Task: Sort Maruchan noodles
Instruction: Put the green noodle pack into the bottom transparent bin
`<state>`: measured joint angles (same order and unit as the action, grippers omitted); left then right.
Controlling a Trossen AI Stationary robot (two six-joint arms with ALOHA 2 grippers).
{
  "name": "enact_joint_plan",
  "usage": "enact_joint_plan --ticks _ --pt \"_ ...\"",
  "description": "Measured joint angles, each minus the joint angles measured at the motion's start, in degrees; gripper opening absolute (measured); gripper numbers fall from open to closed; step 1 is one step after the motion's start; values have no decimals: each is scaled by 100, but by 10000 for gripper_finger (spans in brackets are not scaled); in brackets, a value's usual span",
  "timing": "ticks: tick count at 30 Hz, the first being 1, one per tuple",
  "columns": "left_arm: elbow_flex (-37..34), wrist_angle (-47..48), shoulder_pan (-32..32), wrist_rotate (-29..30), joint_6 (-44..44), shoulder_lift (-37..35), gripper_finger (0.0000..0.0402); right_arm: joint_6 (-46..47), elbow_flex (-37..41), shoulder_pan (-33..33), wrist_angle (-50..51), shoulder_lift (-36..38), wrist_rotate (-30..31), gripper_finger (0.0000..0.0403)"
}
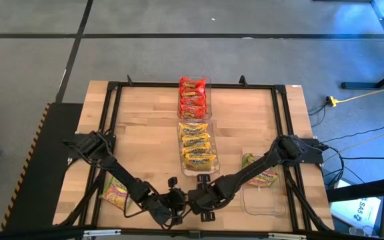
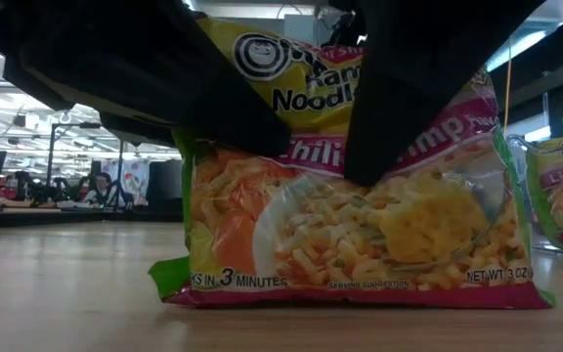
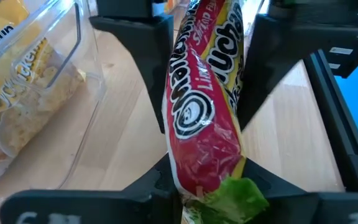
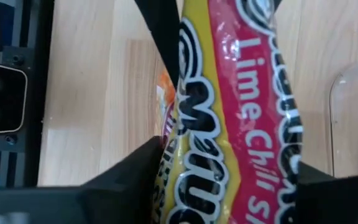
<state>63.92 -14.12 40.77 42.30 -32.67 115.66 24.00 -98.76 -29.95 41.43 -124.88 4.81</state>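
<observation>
Packet [image 2: 360, 225] of lime chili shrimp noodles stands on its edge on the tabletop [image 1: 145, 133] at the near middle, and both my tools meet on it. My left tool [image 3: 201, 112] has it clamped between its two dark fingers [image 3: 148, 68], the pink and yellow wrapper squeezed upright in the gap with its green end toward my wrist. My right tool [image 4: 229, 180] straddles the same packet from the opposite side; its fingers [image 4: 135, 180] sit on either flank of the wrapper, but I cannot tell whether they are pressing it or standing just off it. In the low view the packet's bottom edge rests on the wood while two dark fingers come down over its top half.

From above, my two arms converge at the near edge of the tabletop. A clear bin [image 1: 193, 97] at the far middle holds the red packets [image 1: 193, 93]. A second clear bin [image 1: 197, 149] just nearer holds the yellow packets [image 1: 196, 143]. A third bin [image 1: 264, 193] on my right side holds a green and pink packet [image 1: 264, 177], partly under my right arm. One more green and pink packet [image 1: 116, 192] lies flat on the tabletop on my left side, beside my left arm.
</observation>
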Motion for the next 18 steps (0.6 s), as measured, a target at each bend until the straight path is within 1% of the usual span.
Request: enact_joint_plan --ticks 2,5,7,9,11,13,16,18 --pt "0 -6 0 -18 -74 0 80 -19 -4 0 -2 0 14 166" --pt "0 -16 0 -117 -151 -1 98 -23 -8 -2 -2 0 0 121" --pt "0 -24 0 -172 -216 -5 115 -43 -13 -3 -3 0 6 100" --pt "0 -22 7 -196 -272 -12 132 -119 -14 -2 -4 1 4 87" --pt "0 50 36 -248 -282 -86 146 -178 -15 -2 -4 2 12 83" --pt "0 108 49 -399 -292 -207 153 -192 -15 -2 -9 2 11 89" --pt "0 303 70 -632 -295 -372 155 -191 -17 -4 -24 2 5 101" --pt "-2 452 107 -736 -319 -537 154 -203 -76 -6 51 2 5 100"
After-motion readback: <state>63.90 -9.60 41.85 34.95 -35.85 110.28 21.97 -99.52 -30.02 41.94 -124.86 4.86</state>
